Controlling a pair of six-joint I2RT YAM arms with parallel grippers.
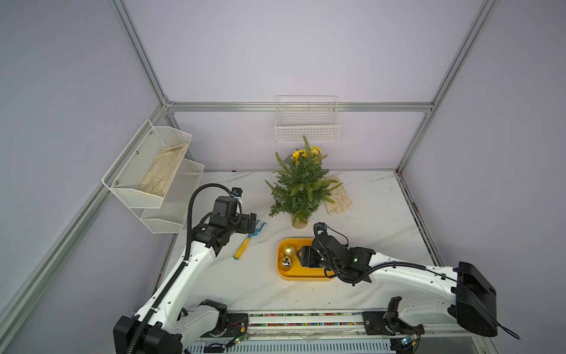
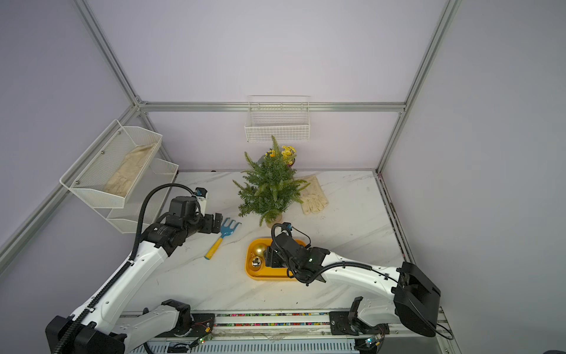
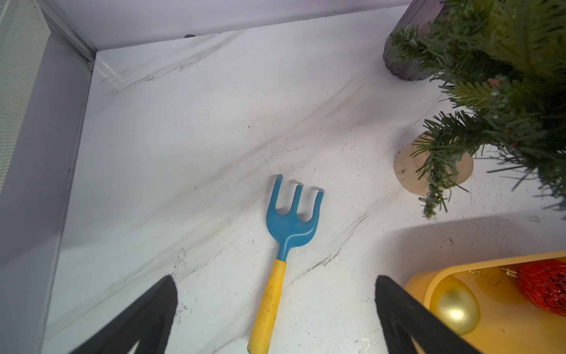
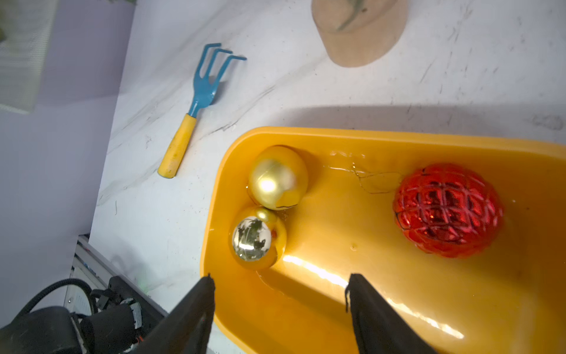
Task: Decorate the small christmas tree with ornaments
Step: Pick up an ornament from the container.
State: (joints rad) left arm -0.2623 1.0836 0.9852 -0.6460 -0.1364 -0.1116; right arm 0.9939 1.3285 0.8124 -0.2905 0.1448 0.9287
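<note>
Yellow plastic tray (image 1: 303,277) with rounded corners lies on the white marble surface (image 1: 367,220), in the lower middle of the frame in both top views. It holds all three ornaments: the matte gold bauble (image 4: 275,177) and the shiny mirror-like bauble (image 4: 252,239), touching each other at the tray's left end, and the red bauble with glittery lattice (image 4: 447,210), well apart from them. The right hand (image 4: 280,277) hangs over the tray with its jaws apart and nothing between them. The mirror-like bauble is the nearest to it, just left of the hand in a top view. The left hand (image 3: 274,277) is wide open and empty above the blue garden fork with yellow handle (image 1: 248,236), farther from the tray, so the right arm seems better placed for the pick. The small green christmas tree (image 1: 301,187) stands upright just above the tray in the frame.
</note>
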